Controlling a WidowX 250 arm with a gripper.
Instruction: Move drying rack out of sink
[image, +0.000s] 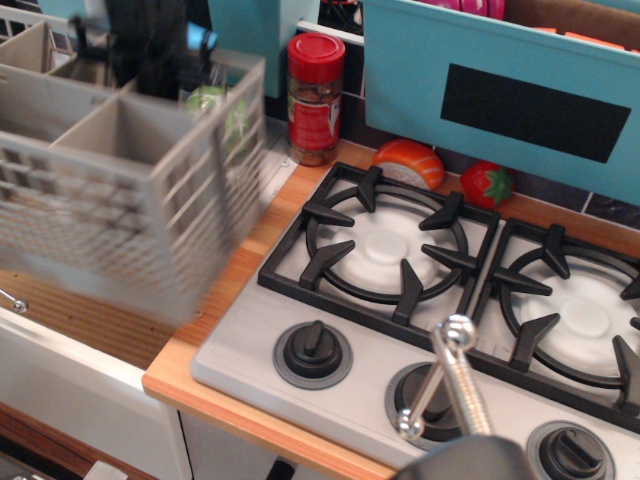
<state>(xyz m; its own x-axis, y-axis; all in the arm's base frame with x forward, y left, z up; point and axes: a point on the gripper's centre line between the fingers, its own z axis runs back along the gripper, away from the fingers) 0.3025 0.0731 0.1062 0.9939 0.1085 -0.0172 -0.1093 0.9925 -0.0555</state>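
The grey drying rack (120, 200) hangs in the air, motion-blurred, well above the sink (70, 320). The sink's brown wood-grain bottom shows bare beneath it, and its white front wall (90, 390) runs below. The rack's right side reaches over the wooden counter edge. My black gripper (150, 70) comes down from the top left into a rear compartment of the rack and is shut on its wall, carrying it. The fingertips are hidden behind the dividers.
A green cabbage (212, 102) shows through the rack's lattice. A red-lidded spice jar (315, 100), an orange toy (408, 163) and a strawberry (487, 183) stand behind the grey stovetop (430, 260). A metal handle (455, 380) sticks up at the front.
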